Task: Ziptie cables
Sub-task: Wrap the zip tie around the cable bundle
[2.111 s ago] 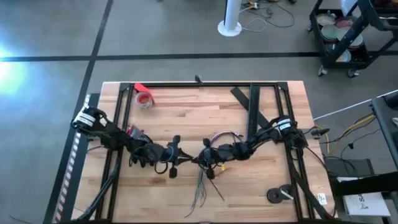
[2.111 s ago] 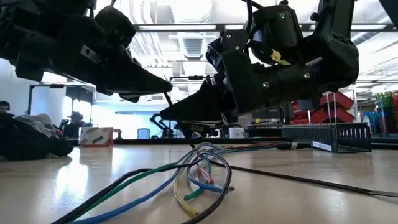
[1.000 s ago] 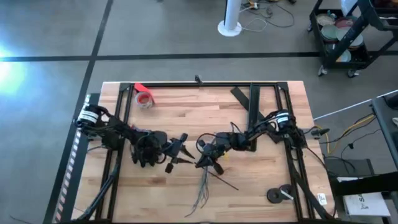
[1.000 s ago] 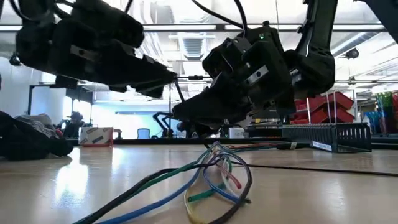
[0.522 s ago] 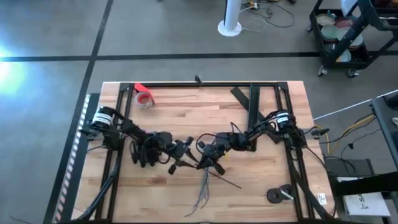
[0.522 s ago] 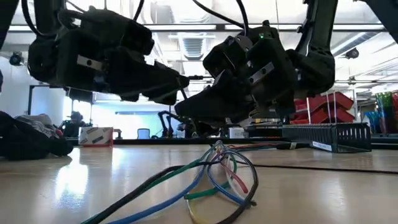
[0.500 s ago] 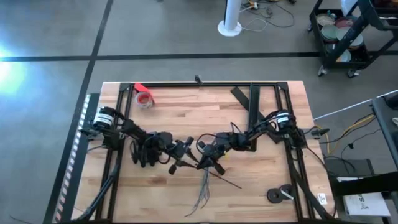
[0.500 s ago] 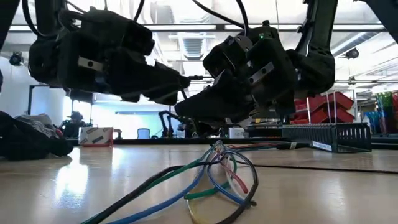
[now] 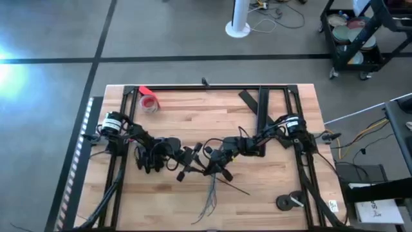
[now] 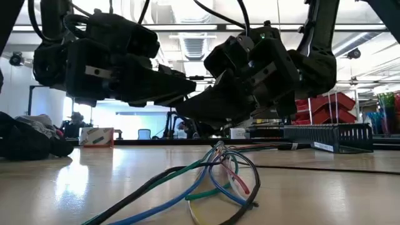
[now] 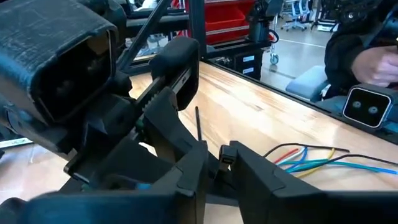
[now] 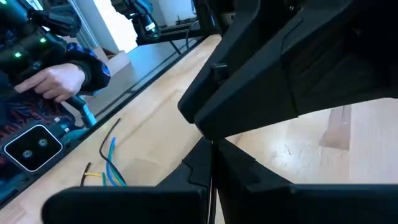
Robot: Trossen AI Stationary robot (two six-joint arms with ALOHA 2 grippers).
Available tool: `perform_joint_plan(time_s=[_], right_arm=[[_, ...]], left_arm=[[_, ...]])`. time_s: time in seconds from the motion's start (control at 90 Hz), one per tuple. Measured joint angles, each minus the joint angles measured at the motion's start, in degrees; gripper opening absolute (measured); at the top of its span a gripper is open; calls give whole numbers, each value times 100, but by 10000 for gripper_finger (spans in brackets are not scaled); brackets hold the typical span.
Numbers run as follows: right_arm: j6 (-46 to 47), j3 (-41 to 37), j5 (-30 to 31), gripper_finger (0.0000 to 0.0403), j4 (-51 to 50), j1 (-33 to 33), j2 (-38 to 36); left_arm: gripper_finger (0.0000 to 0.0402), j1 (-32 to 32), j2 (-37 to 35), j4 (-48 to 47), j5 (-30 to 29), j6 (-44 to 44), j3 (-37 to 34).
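The cables [image 10: 212, 178] lie in a loose looped bundle on the wooden table [image 9: 270, 187], green, blue and dark strands curling together, with their pale loose ends fanning out toward the near edge in the high view [image 9: 209, 201]. The loop sits at the table's middle, just under and between my two grippers. The ziptie [image 9: 233, 188] is a hair-thin dark line running from my right gripper out across the wood beside the cable ends; in my right wrist view it shows as a thin strip [image 12: 212, 186] caught between my fingers. My right gripper [image 9: 217, 166] is pressed together on that strip, angled down just above the cable loop. My left gripper [image 9: 189, 165] hangs close beside it, tips nearly meeting the right one; its fingers [image 11: 186, 177] stand only a narrow gap apart in my left wrist view, and a thin upright dark strip [image 11: 198, 123] shows just past them, though I cannot tell whether they touch anything. Off toward the far left corner lies a red tape roll [image 9: 149, 102]. Two wide flat black strips [image 9: 255, 106] lie near the far right. Beyond the table a person's hand [image 12: 56, 81] shows.
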Motion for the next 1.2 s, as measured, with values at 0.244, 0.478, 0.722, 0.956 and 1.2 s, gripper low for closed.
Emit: perform_joint_plan(time_s=[0.244, 0.478, 0.722, 0.956, 1.2], right_arm=[[-48, 0, -104, 0, 157, 0, 0], [-95, 0, -102, 0, 158, 0, 0], [-95, 0, -102, 0, 160, 0, 0], [-95, 0, -102, 0, 194, 2, 0], [-95, 0, -100, 0, 197, 2, 0]], left_arm=[[49, 0, -20, 21, 2, -251, -4], [48, 0, -73, 62, 52, -425, -7], [42, 0, -85, 63, 208, -425, -7], [18, 0, -86, 62, 198, -387, -7], [3, 0, -87, 57, 192, -382, -7]])
